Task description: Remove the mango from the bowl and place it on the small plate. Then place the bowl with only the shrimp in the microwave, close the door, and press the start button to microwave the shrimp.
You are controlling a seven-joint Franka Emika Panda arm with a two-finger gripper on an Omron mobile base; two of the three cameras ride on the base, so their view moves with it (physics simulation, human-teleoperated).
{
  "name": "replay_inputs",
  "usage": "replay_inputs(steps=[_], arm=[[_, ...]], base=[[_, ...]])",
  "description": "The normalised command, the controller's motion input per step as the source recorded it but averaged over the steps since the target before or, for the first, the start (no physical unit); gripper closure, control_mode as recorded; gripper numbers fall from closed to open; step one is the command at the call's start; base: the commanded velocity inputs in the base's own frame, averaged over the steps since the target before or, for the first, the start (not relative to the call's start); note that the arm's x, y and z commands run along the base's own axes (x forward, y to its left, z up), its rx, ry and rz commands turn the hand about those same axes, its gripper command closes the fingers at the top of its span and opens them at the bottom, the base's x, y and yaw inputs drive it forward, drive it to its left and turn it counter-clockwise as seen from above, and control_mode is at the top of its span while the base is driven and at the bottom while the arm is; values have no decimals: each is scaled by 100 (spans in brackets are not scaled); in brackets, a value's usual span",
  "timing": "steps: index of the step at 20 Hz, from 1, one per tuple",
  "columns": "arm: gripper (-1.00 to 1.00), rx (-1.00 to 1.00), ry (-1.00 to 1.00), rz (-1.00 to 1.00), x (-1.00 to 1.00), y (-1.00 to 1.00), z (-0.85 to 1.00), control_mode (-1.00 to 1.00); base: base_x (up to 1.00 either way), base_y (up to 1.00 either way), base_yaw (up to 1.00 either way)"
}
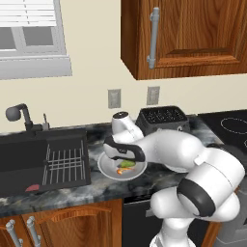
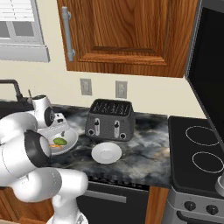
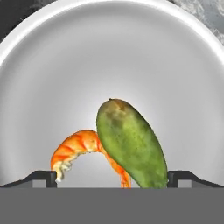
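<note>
The grey bowl (image 3: 26, 39) sits on the dark counter, also seen as the bowl (image 1: 107, 169) and the bowl (image 2: 72, 139). Inside lie the green mango (image 3: 131, 142) and, touching its left side, the curled orange shrimp (image 3: 72, 148). My gripper (image 3: 113, 177) hangs open just above them, pointing down, with a fingertip (image 3: 43, 177) left of the shrimp and the other right of the mango. The small white plate (image 2: 106, 153) lies right of the bowl, before the toaster. The dark glass door (image 2: 208, 70) stands open at the far right. The microwave's body and start button are out of view.
A black toaster (image 2: 109, 119) stands behind the plate. The sink (image 1: 43, 161) with a drying rack and faucet lies left of the bowl. A stove top (image 2: 197, 148) is at the right, and a wooden wall cabinet (image 1: 188, 34) hangs overhead.
</note>
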Motion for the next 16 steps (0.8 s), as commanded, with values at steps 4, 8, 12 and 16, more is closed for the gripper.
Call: replay_inputs(steps=[4, 8, 12, 16], arm=[[-100, 0, 0, 3, 21, 0, -9, -100], [-100, 0, 0, 2, 25, 0, -20, -100], [-100, 0, 0, 2, 26, 0, -24, -100], [-100, 0, 0, 1, 0, -6, -8, -100]], base=[[0, 0, 0], [0, 0, 0], [0, 0, 0], [0, 0, 0]])
